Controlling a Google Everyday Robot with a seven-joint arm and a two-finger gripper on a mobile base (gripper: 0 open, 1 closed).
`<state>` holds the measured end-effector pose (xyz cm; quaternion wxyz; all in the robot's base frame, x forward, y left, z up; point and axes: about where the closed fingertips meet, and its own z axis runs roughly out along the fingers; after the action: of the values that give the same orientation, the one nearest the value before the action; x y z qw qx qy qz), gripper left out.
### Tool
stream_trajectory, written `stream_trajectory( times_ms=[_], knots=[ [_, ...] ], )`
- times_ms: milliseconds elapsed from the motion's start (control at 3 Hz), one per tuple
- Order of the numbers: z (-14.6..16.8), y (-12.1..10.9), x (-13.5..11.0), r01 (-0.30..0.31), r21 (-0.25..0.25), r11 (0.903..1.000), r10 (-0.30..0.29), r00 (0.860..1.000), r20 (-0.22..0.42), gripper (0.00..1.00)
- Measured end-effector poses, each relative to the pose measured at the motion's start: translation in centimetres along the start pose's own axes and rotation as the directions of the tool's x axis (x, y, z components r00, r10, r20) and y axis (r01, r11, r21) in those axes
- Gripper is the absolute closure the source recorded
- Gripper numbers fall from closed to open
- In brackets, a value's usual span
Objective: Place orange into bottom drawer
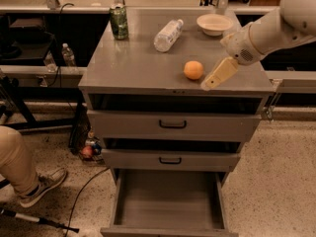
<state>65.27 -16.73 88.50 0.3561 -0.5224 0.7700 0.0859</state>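
Observation:
The orange (pixel 193 69) sits on the grey cabinet top (pixel 133 65), toward the front right. The bottom drawer (pixel 168 201) is pulled out and its plain grey inside shows nothing in it. My gripper (pixel 211 81) hangs from the white arm at the right, its beige fingers (pixel 219 73) pointing down-left, just right of the orange and close to it, apart from it. It holds nothing that I can see.
A green can (pixel 118 21), a lying clear bottle (pixel 168 34) and a beige bowl (pixel 214 23) stand at the back of the top. Two upper drawers with black handles (pixel 172 125) are shut. A person's leg and shoe (pixel 29 174), cables and a small reddish ball (pixel 87 151) are at the left.

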Motion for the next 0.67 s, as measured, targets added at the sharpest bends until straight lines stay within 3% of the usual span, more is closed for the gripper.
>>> stream_trajectory(
  times_ms=[667],
  knots=[
    [2.4,-0.6,-0.8,-0.001,-0.03,0.9995,0.001,1.0,0.017,0.0]
  ],
)
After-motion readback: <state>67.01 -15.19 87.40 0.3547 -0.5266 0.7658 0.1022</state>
